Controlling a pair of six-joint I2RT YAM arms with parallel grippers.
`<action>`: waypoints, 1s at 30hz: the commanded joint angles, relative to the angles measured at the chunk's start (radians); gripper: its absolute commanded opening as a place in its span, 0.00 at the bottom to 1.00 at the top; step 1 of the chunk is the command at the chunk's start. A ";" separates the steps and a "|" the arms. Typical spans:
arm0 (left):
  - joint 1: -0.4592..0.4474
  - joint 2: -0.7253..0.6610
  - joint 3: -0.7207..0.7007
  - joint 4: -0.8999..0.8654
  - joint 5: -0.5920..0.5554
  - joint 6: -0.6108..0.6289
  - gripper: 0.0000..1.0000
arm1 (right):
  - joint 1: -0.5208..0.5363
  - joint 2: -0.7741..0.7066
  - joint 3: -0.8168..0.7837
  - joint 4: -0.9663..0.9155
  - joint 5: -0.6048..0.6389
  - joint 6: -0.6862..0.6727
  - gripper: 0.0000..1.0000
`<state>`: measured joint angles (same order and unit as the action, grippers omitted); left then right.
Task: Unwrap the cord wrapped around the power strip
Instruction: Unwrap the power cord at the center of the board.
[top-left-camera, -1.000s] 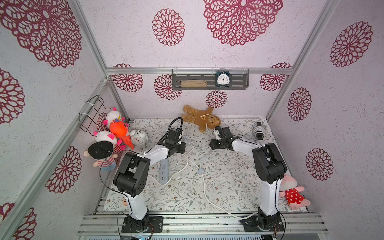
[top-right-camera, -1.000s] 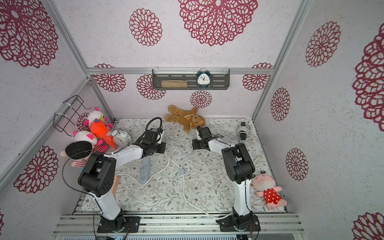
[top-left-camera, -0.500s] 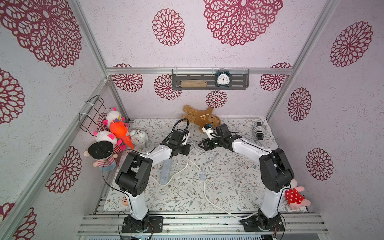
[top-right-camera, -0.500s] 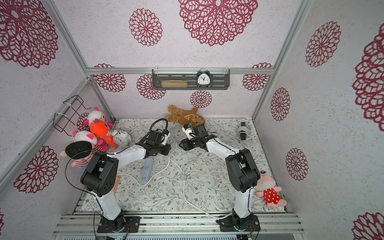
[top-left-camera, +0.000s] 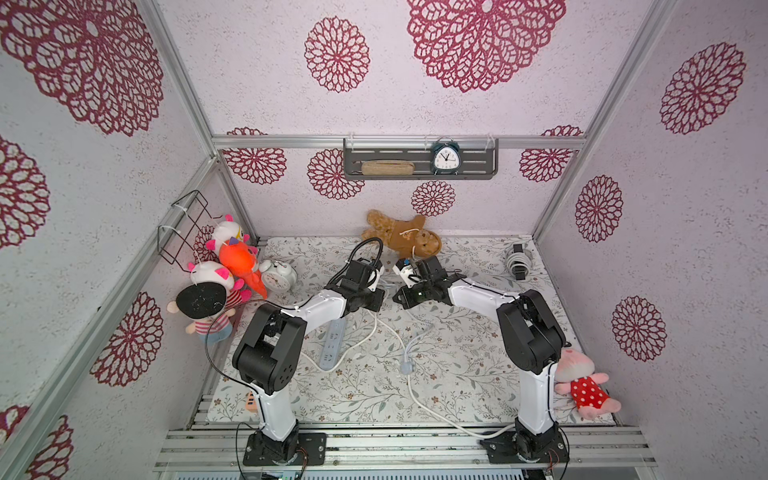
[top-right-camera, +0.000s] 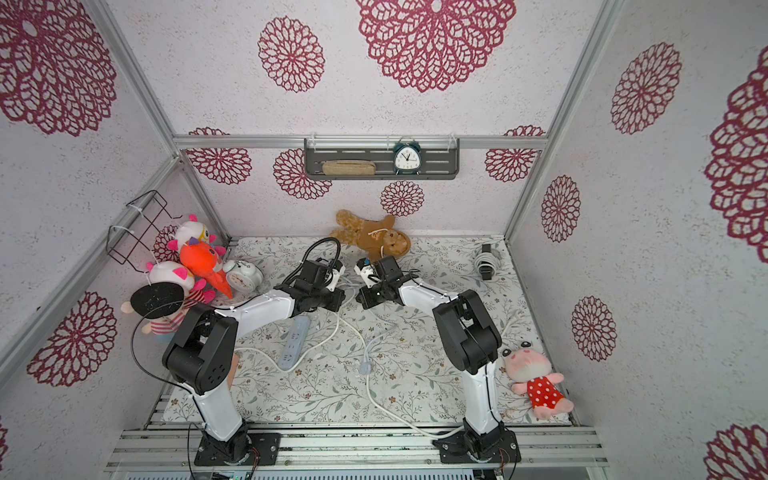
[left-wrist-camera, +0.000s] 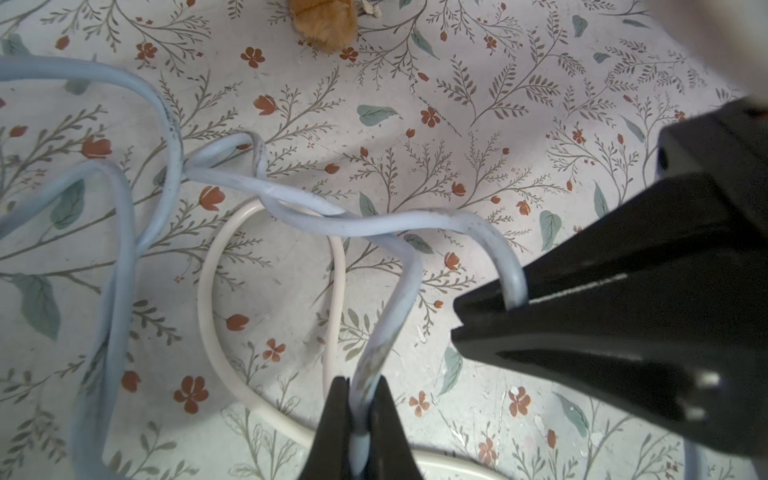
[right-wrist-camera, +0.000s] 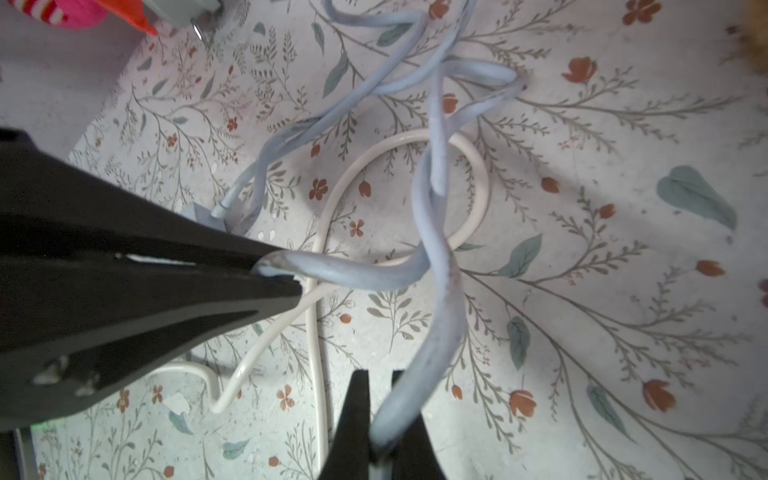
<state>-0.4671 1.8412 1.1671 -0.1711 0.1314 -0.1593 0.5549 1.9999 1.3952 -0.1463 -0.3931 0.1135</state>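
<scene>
The pale power strip (top-left-camera: 332, 345) lies flat on the floral table under my left forearm; its grey end (right-wrist-camera: 202, 217) shows in the right wrist view. Its pale blue cord (left-wrist-camera: 374, 224) runs off the strip in loose, twisted loops on the table and is not wound round the strip where I can see it. My left gripper (left-wrist-camera: 360, 386) is shut on one strand of the cord. My right gripper (right-wrist-camera: 380, 384) is shut on a neighbouring strand (right-wrist-camera: 436, 257). In both top views the two grippers (top-left-camera: 380, 297) (top-left-camera: 399, 297) meet tip to tip at mid-table.
A cream cable (top-left-camera: 415, 386) loops under the blue cord and runs to the front edge. A brown teddy (top-left-camera: 401, 237) lies behind the grippers. An alarm clock (top-left-camera: 277, 274) and plush toys (top-left-camera: 232, 262) stand left; a strapped cable coil (top-left-camera: 517, 262) and pink plush (top-left-camera: 582, 382) right.
My right gripper swung left to meet the left gripper and closed from open onto the cord. The left arm shifted slightly right, still holding the cord.
</scene>
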 joint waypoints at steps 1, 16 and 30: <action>-0.008 0.013 0.015 -0.020 -0.070 0.022 0.00 | -0.069 -0.085 -0.059 -0.025 0.102 0.015 0.00; 0.130 0.001 -0.051 0.001 -0.325 -0.176 0.00 | -0.633 -0.382 -0.471 -0.020 0.395 0.107 0.00; 0.208 0.008 -0.106 0.054 -0.301 -0.302 0.00 | -0.817 -0.386 -0.552 0.010 0.394 0.135 0.00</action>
<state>-0.3965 1.8481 1.0733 -0.0723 0.0708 -0.3687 -0.1341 1.6386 0.8433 -0.1360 -0.3099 0.1986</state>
